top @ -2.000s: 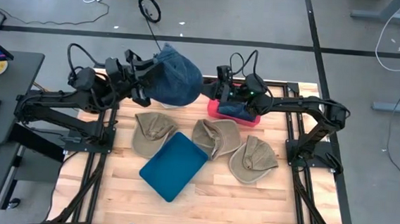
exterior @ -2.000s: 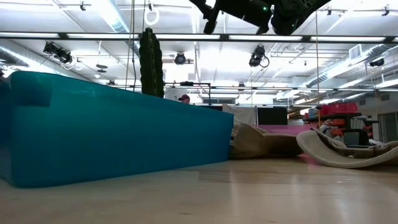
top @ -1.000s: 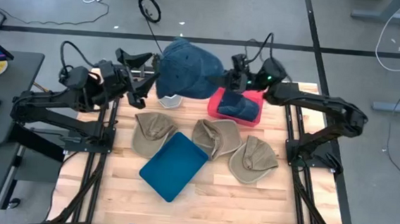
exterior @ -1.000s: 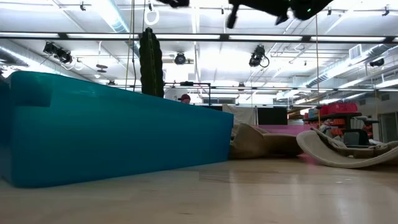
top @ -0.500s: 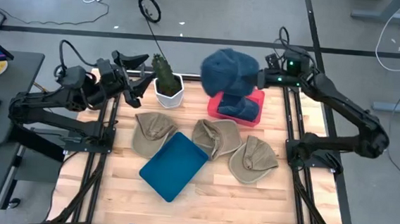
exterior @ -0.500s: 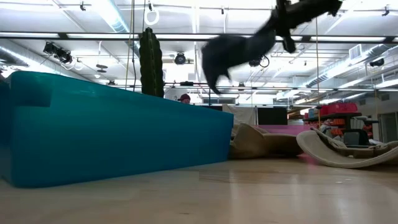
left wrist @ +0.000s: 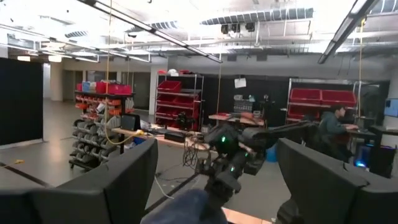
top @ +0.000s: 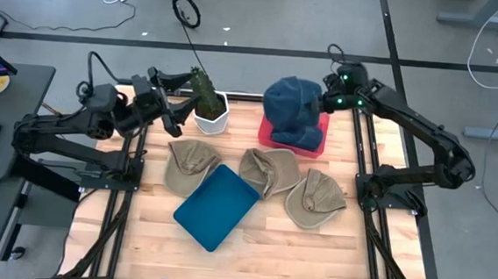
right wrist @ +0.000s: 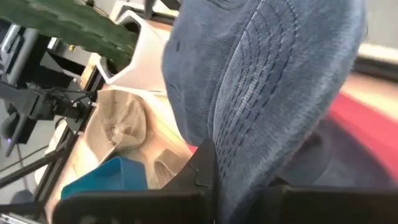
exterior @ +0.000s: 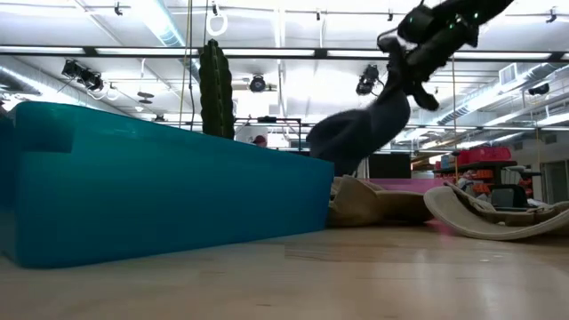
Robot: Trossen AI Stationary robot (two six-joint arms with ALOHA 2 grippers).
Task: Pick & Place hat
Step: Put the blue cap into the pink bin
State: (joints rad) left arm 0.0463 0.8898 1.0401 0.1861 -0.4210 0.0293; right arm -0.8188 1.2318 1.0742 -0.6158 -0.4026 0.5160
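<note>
Table (top: 312, 249): wooden top carrying a teal tray (top: 215, 206), three tan caps and a potted cactus (top: 206, 97).
Blue denim hat (top: 292, 107): hanging over the pink bin (top: 314, 146), pinched in the right gripper (top: 326, 98).
Left gripper (top: 173, 117): fingers spread, nothing held, beside the cactus.

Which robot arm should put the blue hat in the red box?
The right one. Its hand already grips the blue denim hat directly over the red plastic box. The left hand is open, beside the white-potted cactus.
</note>
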